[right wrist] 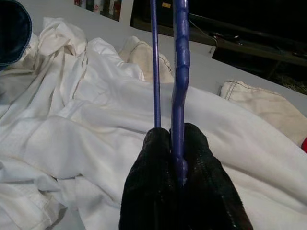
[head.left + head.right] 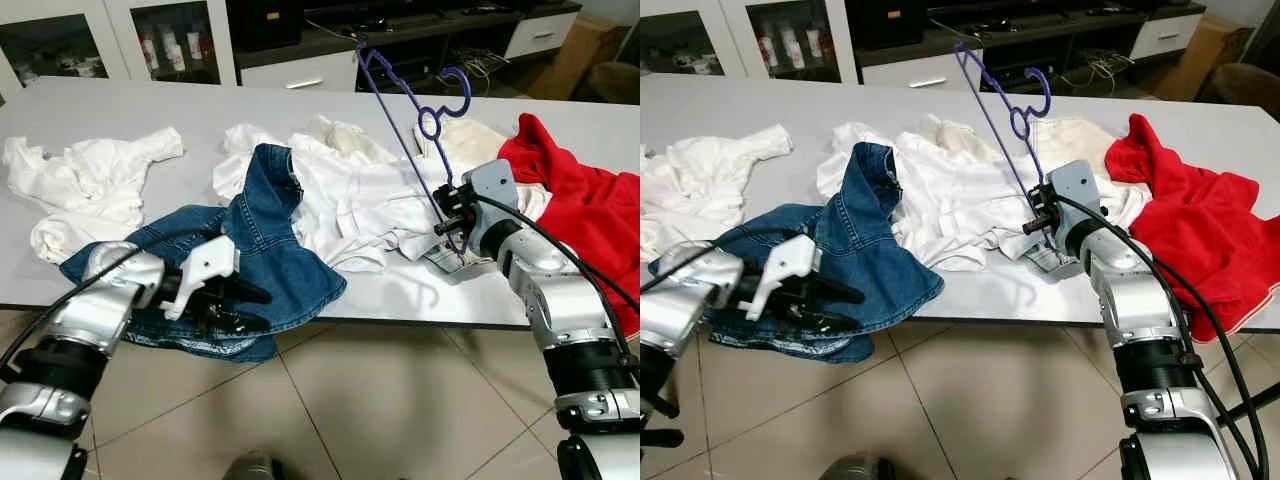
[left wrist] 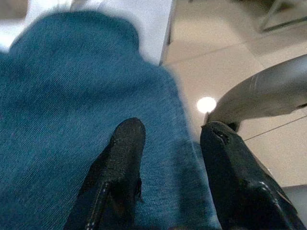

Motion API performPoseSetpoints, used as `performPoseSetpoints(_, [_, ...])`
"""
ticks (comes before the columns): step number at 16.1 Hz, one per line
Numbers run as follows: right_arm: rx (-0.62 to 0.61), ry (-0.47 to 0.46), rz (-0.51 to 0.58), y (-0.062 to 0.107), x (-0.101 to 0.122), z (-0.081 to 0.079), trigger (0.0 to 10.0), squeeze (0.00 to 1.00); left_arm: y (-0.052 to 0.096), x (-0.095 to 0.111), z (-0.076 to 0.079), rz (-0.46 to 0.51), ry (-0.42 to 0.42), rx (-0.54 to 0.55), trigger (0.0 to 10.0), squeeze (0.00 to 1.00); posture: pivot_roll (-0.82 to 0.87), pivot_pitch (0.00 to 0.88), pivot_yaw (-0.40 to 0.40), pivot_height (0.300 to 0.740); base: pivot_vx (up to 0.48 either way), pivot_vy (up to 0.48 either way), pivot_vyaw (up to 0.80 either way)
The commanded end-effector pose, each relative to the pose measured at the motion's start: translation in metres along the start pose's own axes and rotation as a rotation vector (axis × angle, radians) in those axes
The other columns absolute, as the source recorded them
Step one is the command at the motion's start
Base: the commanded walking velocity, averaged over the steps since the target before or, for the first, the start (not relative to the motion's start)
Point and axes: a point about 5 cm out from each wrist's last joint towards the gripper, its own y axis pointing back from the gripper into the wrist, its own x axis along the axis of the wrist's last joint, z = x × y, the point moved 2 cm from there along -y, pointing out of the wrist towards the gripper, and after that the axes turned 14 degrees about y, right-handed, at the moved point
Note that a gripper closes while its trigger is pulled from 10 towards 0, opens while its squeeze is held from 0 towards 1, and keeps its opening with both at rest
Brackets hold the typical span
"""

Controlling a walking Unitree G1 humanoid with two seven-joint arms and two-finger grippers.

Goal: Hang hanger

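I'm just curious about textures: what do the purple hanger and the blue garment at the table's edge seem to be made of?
The purple hanger, pinched in the right gripper, looks like smooth moulded plastic: thin, evenly coloured bars with a ribbed section. The blue garment looks like denim, showing a fine twill weave and stitched seams, matte in finish. The left gripper hovers open over it.

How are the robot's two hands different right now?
The right gripper is pinched shut on the purple hanger, holding it upright above the white clothes; the left gripper is open, holding nothing. The right one is over the table; the left sits low at the table's near edge, against the denim garment. Both have two black fingers.
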Motion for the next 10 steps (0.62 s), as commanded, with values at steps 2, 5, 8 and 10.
performPoseSetpoints(2, [-0.016, -0.011, 0.018, 0.000, 0.003, 0.002, 10.0, 0.00, 0.000, 0.008, -0.023, 0.014, -0.010, 0.181, 10.0, 0.00, 0.08, 0.000, -0.010, 0.740, 0.000, 0.000, 0.00])
performPoseSetpoints(5, [-0.021, -0.016, 0.016, 0.001, 0.002, 0.002, 10.0, 0.00, 0.000, -0.002, -0.052, -0.068, 0.040, 0.469, 10.0, 0.00, 0.08, 0.000, -0.008, 0.740, 0.000, 0.000, 0.00])
performPoseSetpoints(8, [-0.021, -0.017, 0.018, 0.000, 0.002, 0.002, 10.0, 0.00, 0.000, -0.001, -0.063, -0.076, 0.055, 0.584, 10.0, 0.00, 0.08, 0.000, -0.009, 0.740, 0.000, 0.000, 0.00])
performPoseSetpoints(10, [-0.019, -0.017, 0.021, 0.000, 0.003, 0.002, 10.0, 0.00, 0.000, -0.004, -0.068, -0.099, 0.055, 0.646, 10.0, 0.00, 0.08, 0.000, -0.009, 0.740, 0.000, 0.000, 0.00])
